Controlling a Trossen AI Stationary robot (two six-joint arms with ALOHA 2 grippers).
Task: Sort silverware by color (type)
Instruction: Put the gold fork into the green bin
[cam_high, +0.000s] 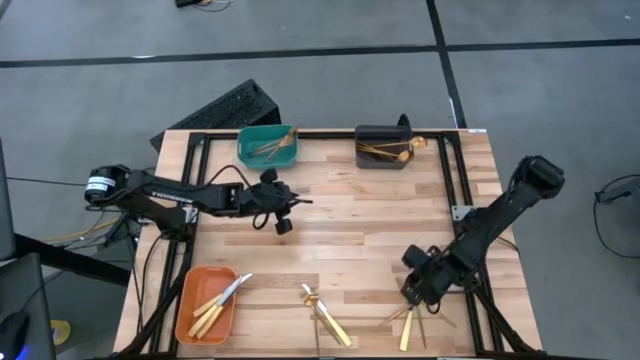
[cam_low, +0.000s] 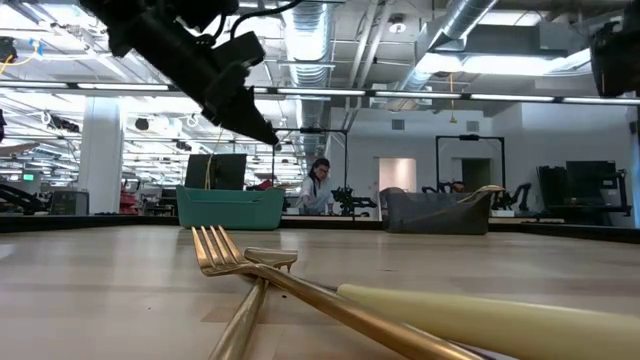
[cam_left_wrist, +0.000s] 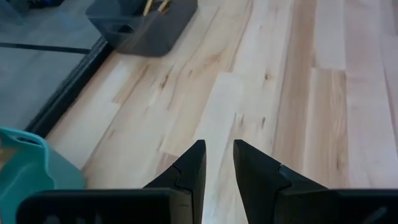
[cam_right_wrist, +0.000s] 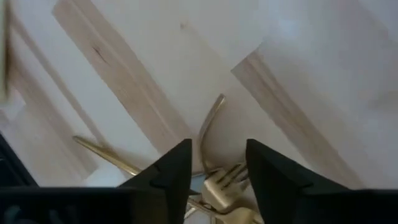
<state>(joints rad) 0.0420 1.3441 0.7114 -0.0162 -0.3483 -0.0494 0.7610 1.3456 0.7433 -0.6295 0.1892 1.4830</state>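
Down at the lower right of the high view, the right gripper, its fingers parted and holding nothing, hangs right over the loose silverware, whose handles fan toward the bottom edge, far nearer than the narrow, empty left gripper.

Bare wooden table mid-span; bins at edges, cutlery heaps along near edge.

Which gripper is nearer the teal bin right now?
Left. The left gripper hangs over the table just in front of the teal bin; the right gripper is far off, at the near right silverware pile.
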